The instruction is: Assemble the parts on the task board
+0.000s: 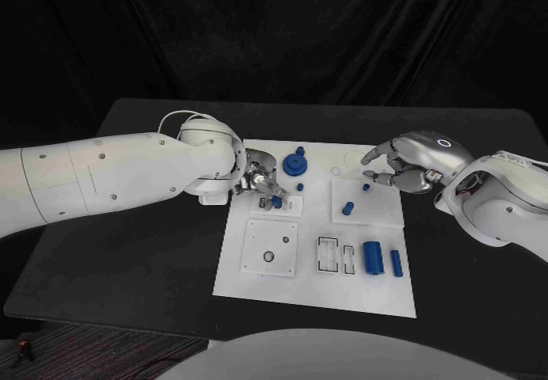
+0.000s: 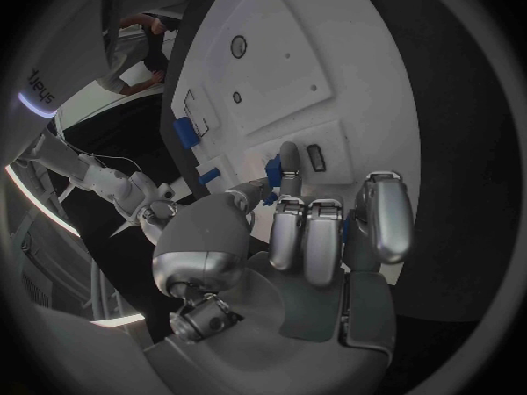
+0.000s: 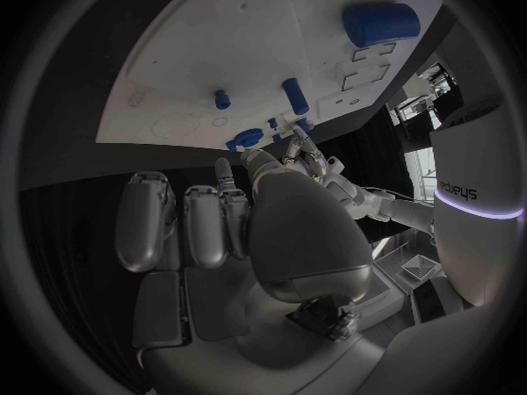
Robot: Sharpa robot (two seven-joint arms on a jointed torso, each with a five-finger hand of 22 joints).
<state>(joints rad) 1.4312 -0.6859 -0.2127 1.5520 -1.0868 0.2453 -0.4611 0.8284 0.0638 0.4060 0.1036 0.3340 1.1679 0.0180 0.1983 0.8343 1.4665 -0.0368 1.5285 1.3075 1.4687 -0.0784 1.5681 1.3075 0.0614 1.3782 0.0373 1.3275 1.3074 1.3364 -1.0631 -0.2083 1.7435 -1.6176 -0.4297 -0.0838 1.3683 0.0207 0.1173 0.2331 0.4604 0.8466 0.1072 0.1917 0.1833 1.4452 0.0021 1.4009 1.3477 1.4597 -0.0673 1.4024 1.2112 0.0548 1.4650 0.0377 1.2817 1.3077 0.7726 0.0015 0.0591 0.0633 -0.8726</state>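
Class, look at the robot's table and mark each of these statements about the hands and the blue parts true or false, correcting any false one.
1. The left hand is over the task board. True.
2. Two blue cylinders lie side by side on the board's near right part. True.
3. The right hand rests on the bare black table beside the board. False: it is over the board's far right part, by a small blue peg.
4. The blue gear-shaped part lies at the board's near edge. False: it sits at the far edge, beside the left hand.
5. The left hand's fingertips pinch a small blue part. True.
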